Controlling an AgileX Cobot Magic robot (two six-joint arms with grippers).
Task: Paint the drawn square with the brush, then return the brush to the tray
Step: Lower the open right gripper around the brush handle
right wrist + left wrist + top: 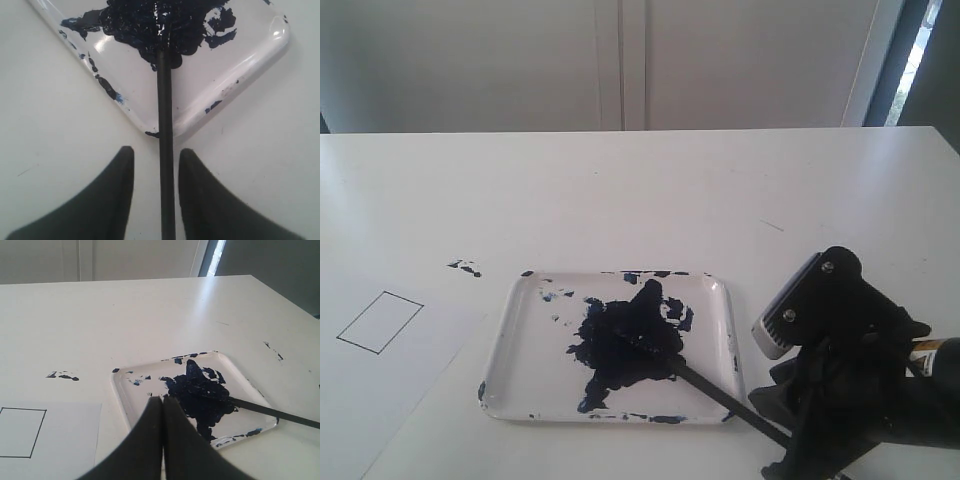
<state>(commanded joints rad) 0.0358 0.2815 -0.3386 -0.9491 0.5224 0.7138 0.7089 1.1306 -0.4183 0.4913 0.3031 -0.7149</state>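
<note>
The tray (510,330) lies on the white table with a big navy paint blot in it. The brush (720,392) rests with its tip in the blot and its black handle sticking out over the tray's near right corner. My right gripper (156,150) is open, one finger on each side of the brush (165,110) handle with gaps between, just outside the tray (240,65). The drawn square (380,322) is an empty black outline on paper to the left. My left gripper (162,397) is shut on nothing in the air short of the tray.
The white paper sheet (390,380) carrying the square lies left of the tray. Dark paint specks (465,267) mark the table behind the paper, and more specks (272,351) sit beyond the tray's far right. A wall stands behind the table.
</note>
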